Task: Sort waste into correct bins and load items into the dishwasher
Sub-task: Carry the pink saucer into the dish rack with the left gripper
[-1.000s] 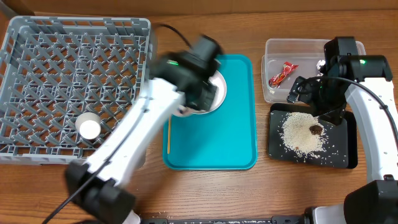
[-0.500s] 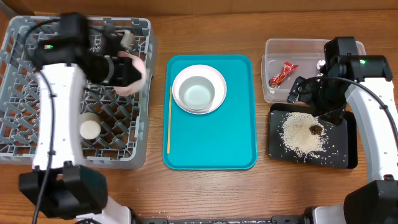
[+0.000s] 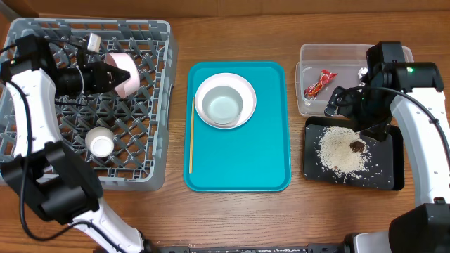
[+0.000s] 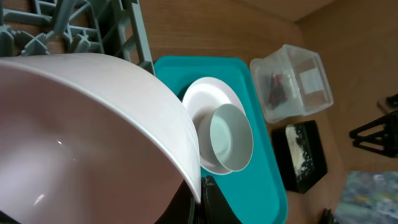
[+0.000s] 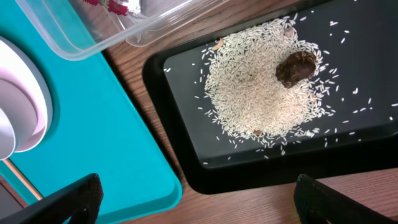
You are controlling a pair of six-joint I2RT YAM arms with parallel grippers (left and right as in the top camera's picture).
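My left gripper [image 3: 104, 76] is shut on the rim of a pink bowl [image 3: 122, 73] and holds it over the grey dish rack [image 3: 42, 172]; the bowl fills the lower left of the left wrist view [image 4: 87, 137]. A white cup [image 3: 100, 143] stands in the rack. A white plate with a small white bowl [image 3: 225, 100] sits on the teal tray [image 3: 239, 165], with a thin wooden stick [image 3: 190, 133] along its left side. My right gripper [image 3: 351, 112] is open and empty above the black tray [image 3: 387, 176] of rice and a brown lump [image 5: 296, 66].
A clear plastic bin [image 3: 337, 53] at the back right holds a red wrapper [image 3: 320, 83]. The wooden table shows in front of the trays.
My left arm has carried the pink bowl from the teal tray leftward over the dish rack. The right arm has not moved.
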